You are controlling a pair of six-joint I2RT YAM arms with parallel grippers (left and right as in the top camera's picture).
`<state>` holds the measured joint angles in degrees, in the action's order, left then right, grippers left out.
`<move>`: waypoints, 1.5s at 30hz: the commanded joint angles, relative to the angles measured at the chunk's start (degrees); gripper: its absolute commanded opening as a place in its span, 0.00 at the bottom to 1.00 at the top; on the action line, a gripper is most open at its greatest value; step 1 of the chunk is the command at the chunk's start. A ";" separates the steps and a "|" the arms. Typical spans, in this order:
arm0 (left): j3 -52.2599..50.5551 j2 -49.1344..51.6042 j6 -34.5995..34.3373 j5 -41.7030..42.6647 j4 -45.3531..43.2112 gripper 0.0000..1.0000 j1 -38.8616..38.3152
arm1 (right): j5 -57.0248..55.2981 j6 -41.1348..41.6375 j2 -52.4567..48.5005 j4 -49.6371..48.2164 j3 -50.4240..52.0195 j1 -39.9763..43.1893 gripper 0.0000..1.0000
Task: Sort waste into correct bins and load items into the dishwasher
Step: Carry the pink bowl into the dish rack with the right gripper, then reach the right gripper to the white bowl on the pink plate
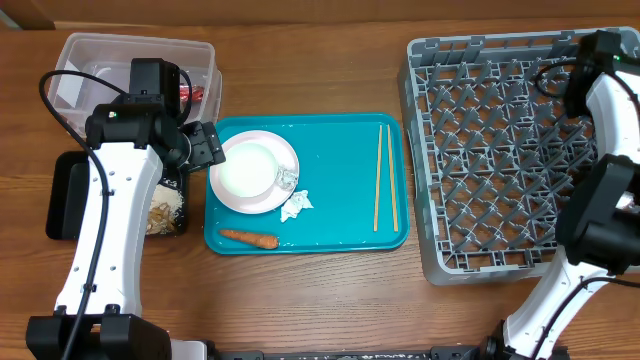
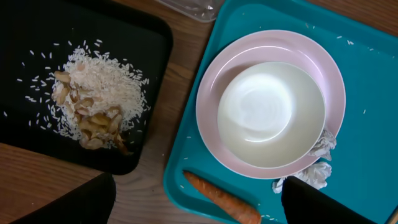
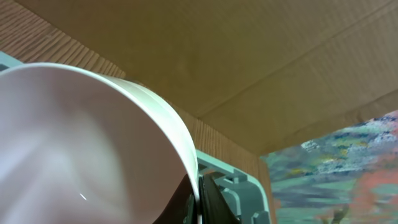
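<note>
A white bowl [image 1: 247, 168] [image 2: 270, 115] sits on a round pink plate [image 1: 283, 150] [image 2: 211, 81] on the teal tray [image 1: 340, 225]. Crumpled tissue [image 1: 297, 205] [image 2: 320, 158] lies by the plate's rim, and a carrot [image 1: 250, 239] [image 2: 221, 196] at the tray's front. The chopsticks [image 1: 385, 175] lie on the tray's right side. My left gripper [image 1: 205, 145] [image 2: 199, 186] is open and empty, above the tray's left edge. My right gripper [image 3: 198, 208] is shut on the rim of a white cup [image 3: 81, 143] at the far corner of the dish rack [image 1: 500, 150] [image 3: 239, 186].
The clear tub [image 1: 110, 50] at the back left holds a red wrapper [image 1: 195, 95]. The black tray [image 1: 70, 195] [image 2: 37, 37] holds rice and beige food scraps [image 1: 165, 215] [image 2: 93, 106]. Brown cardboard rises behind the rack in the right wrist view.
</note>
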<state>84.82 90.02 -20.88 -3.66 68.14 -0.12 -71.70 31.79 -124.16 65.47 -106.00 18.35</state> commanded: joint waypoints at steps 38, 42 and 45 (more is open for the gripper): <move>0.94 -0.35 -0.55 0.70 -0.42 0.94 0.09 | 45.81 -13.86 18.84 3.04 0.85 -18.43 0.71; 0.83 -0.35 -0.55 0.02 1.29 0.94 0.26 | 72.63 -21.40 22.47 0.50 0.85 -27.71 0.79; 0.83 -0.35 -0.59 -0.94 3.39 0.94 1.46 | 80.50 -21.35 21.49 -1.53 0.94 -34.75 0.81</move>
<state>84.82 90.02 -20.91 -3.29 70.04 0.01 -6.50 13.76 -101.62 64.97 -104.73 -11.84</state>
